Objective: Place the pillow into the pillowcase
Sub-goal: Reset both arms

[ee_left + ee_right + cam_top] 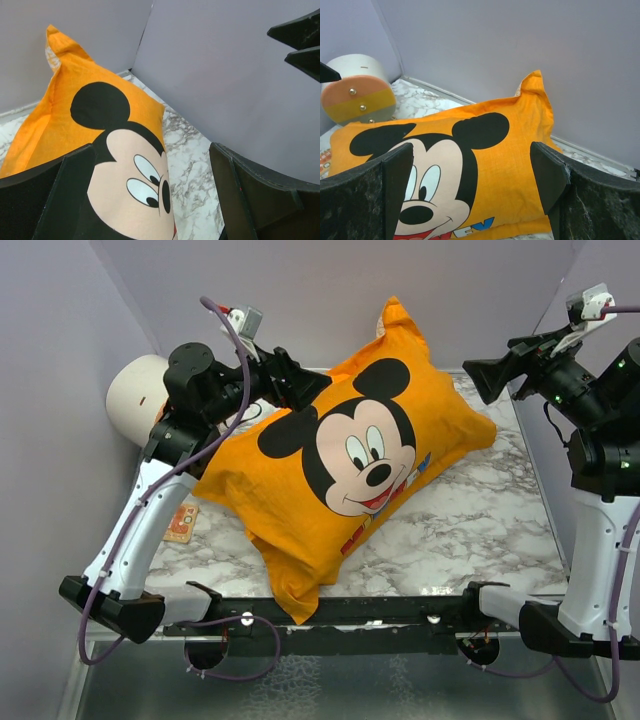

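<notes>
The orange-yellow pillowcase (350, 465) lies plump and diagonal on the marble table, Mickey Mouse face up; it also shows in the wrist views (100, 125) (490, 150). The pillow itself is hidden; only a pale sliver shows at the case's far bunched corner (381, 328). My left gripper (305, 385) hovers open over the case's left upper edge, with nothing between its fingers (152, 150). At the right, my right gripper (487, 375) is raised clear of the case, open and empty (472, 147), and faces the case.
A cream-and-orange cylinder (140, 400) (357, 92) lies at the back left behind the left arm. A small orange card (182, 523) rests on the marble table (480, 530) left of the case. Grey walls close in the back and both sides.
</notes>
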Motion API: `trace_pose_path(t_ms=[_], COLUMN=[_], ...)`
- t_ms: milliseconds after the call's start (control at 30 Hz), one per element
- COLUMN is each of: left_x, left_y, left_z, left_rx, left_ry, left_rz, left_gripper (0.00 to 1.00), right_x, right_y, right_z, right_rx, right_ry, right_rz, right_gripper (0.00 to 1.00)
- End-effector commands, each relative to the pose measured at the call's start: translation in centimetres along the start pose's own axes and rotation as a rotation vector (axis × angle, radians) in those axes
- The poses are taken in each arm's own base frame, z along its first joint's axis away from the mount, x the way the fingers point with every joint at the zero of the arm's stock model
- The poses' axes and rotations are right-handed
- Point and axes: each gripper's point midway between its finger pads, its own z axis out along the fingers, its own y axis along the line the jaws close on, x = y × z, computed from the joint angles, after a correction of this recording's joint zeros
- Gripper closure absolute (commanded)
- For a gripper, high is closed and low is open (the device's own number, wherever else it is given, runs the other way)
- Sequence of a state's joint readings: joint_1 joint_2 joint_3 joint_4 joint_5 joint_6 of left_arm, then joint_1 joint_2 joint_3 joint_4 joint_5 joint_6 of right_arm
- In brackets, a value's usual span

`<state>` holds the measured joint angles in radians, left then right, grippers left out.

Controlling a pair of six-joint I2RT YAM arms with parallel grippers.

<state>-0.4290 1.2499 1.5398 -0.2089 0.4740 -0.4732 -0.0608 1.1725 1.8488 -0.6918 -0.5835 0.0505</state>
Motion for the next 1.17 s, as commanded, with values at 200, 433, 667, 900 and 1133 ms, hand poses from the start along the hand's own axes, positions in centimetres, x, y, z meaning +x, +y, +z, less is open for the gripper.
trace_pose_path(t_ms=[200, 433, 667, 900, 1133], left_x=[-6.5, -8.1, -8.2, -8.1, -7.8], left_y=[-3.3, -4.4, -4.5, -4.2, -3.6], left_z=[-0.1, 0.2, 0.3, 0.4, 0.3], left_rx=[0.097, 0.133, 0.150, 0.147, 0.133], left_ry=[-0.115, -0.131, -0.124, -0.118, -0.111], left_rz=[0.092, 0.114, 0.120, 0.118, 0.119], left_gripper=[0.01, 0.01, 0.01, 0.01, 0.01], right_x=[-1.8, -3.3, -3.6, -3.5, -3.1], right_y=[-0.4, -0.6, -1.3, -1.3, -1.6], right_z=[-0.1, -0.1, 0.0, -0.1, -0.2], right_rx=[0.003, 0.037, 0.066, 0.072, 0.086], right_ry=[-0.033, -0.059, -0.061, -0.057, -0.045], right_rz=[-0.090, -0.018, -0.031, -0.043, -0.051], right_gripper=[0.00, 0.00, 0.00, 0.00, 0.00])
